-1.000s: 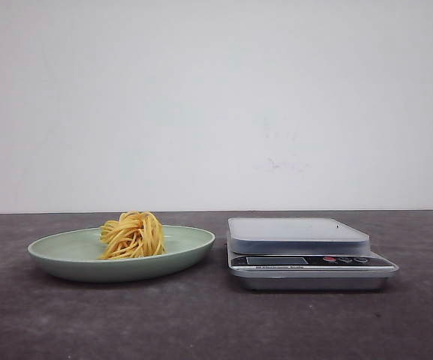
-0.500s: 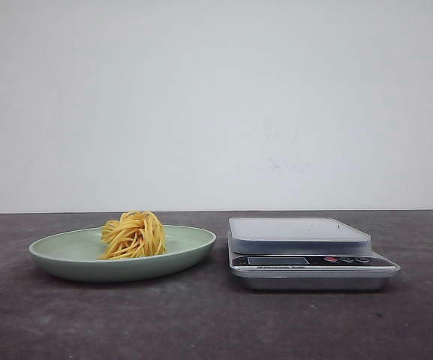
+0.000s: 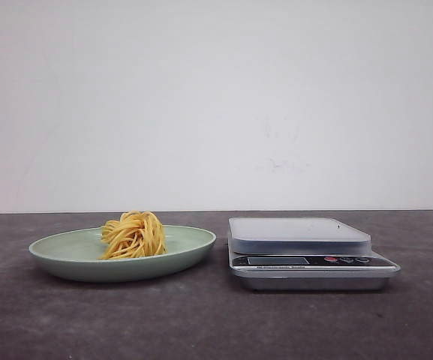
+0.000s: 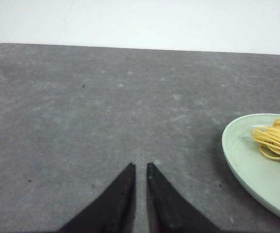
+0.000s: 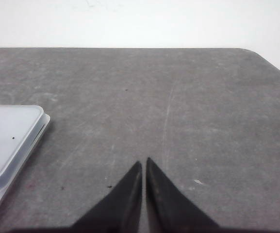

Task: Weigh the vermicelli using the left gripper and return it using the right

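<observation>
Two grippers, left gripper (image 4: 140,167) and right gripper (image 5: 143,164), closed and empty above tabletop (image 3: 201,322); vermicelli (image 3: 133,235) nest on green plate (image 3: 66,259), scale (image 3: 306,251) just beside.

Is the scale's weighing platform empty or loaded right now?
Empty. The front view shows the scale with a bare platform, while the vermicelli sits on the green plate beside it.

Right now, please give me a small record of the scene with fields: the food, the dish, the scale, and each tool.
vermicelli: yellow bundle lying on the plate
plate: pale green, on the dark table, left of the scale
scale: silver, platform bare, display unreadable
left tool: shut, holding nothing, above bare table beside the plate
right tool: shut, holding nothing, above bare table beside the scale
</observation>
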